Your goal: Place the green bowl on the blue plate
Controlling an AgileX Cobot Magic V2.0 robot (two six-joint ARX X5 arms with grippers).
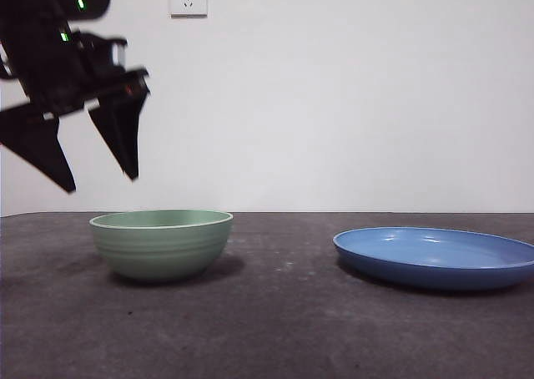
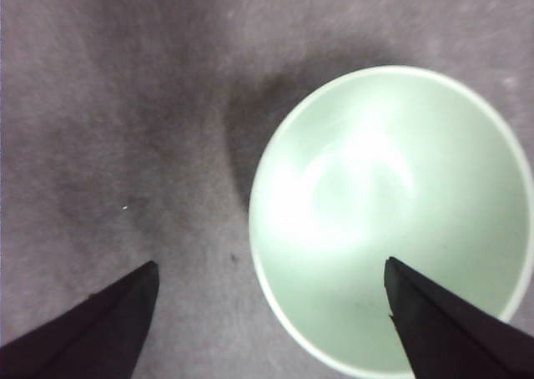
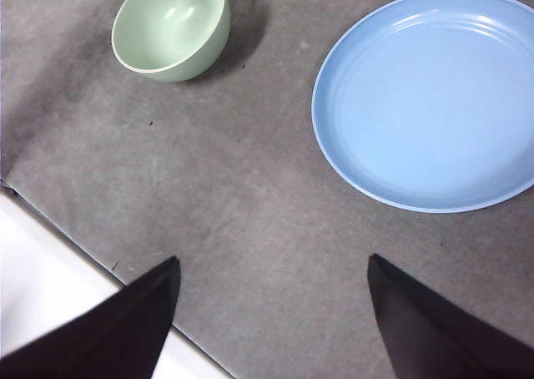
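Left gripper (image 1: 100, 179), fingers wide, hovers over the bowl (image 1: 161, 243); rigid, likely smooth, best pinched at its rim.

Bowl (image 1: 161, 244) left, plate (image 1: 435, 257) right — well apart, seemingly level.

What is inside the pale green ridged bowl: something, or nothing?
Nothing. The pale green ridged bowl stands upright on the grey table; both wrist views show only its bare, glossy inside.
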